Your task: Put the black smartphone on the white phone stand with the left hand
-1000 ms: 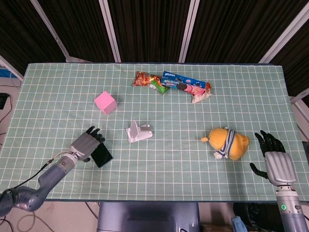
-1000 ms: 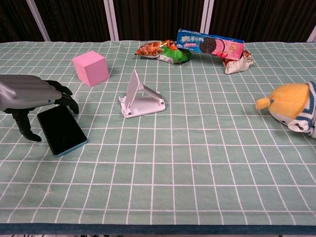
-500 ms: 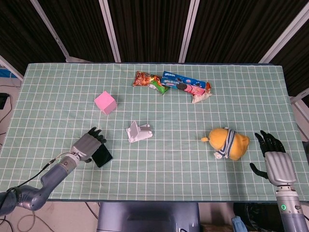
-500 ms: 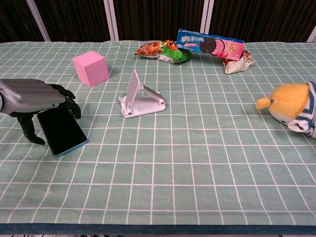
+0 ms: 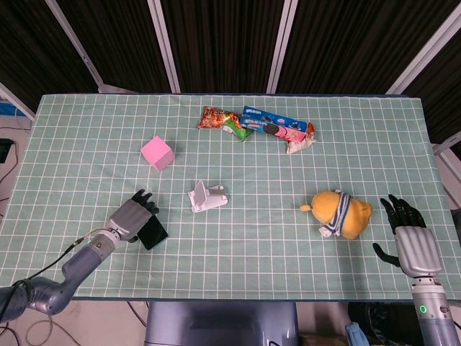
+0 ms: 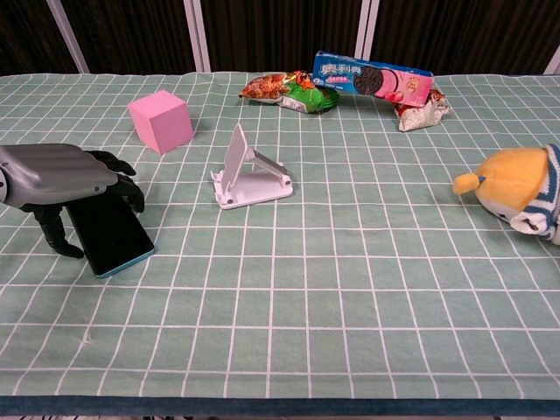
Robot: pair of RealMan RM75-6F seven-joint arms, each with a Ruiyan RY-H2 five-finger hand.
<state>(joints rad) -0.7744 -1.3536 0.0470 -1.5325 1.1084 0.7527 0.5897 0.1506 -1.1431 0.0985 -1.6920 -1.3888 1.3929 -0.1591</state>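
Observation:
The black smartphone (image 5: 154, 234) (image 6: 114, 236) lies flat on the green checked cloth at the front left. My left hand (image 5: 131, 216) (image 6: 57, 175) is arched over its far-left end, with the fingers spread above the screen and the thumb down beside the phone's left edge. I cannot see a closed grasp on it. The white phone stand (image 5: 207, 196) (image 6: 249, 171) stands upright to the right of the phone, with nothing on it. At the front right corner, my right hand (image 5: 409, 234) rests with its fingers apart and holds nothing.
A pink cube (image 5: 157, 153) (image 6: 160, 121) sits behind the phone. Snack packets (image 5: 225, 121) (image 6: 289, 91) and a blue cookie pack (image 5: 277, 126) (image 6: 372, 77) lie at the back. A yellow plush toy (image 5: 337, 212) (image 6: 516, 194) lies at the right.
My left hand has lowered a little and slid further over the phone's end. The phone, the stand and my right hand have not moved.

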